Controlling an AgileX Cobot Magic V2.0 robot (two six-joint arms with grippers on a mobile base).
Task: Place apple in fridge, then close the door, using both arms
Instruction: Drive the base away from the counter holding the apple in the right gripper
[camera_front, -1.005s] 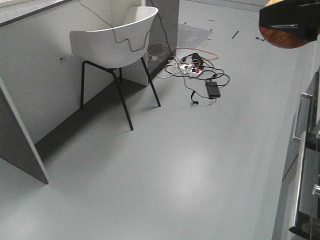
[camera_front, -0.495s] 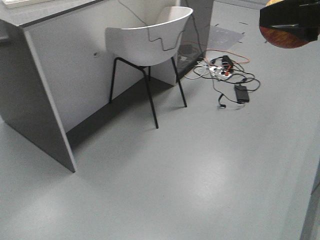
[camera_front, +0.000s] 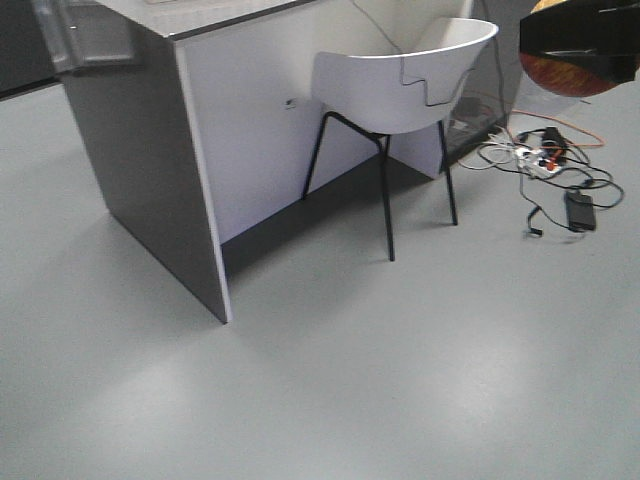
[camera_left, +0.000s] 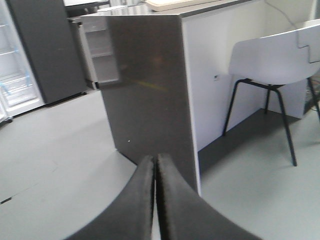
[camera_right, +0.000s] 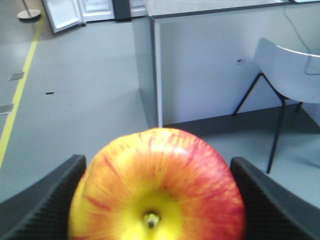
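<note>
I hold the apple (camera_right: 159, 170) in the right gripper (camera_right: 157, 200); the left gripper (camera_left: 155, 195) is pressed together, empty. A counter block (camera_left: 150, 90) stands ahead, the fridge (camera_left: 15, 60) beyond it, a white chair (camera_front: 400, 80) beside.

A pale grey floor (camera_front: 330, 400) runs smooth and matte through the room, with soft patches of light lying on it. Straight ahead of the left gripper (camera_left: 154, 159) stands a counter block (camera_left: 145, 85) with a dark grey end face, a white long side and a grey top. To that gripper's right, a white shell chair (camera_left: 272, 57) on thin black legs sits close against the block's white side. Farther right, beyond the chair, a tangle of cables (camera_front: 560, 180) and a power strip (camera_front: 530, 160) lie on the floor. Left of the right gripper (camera_right: 157, 200), a yellow line (camera_right: 17, 95) runs along the floor.
</note>
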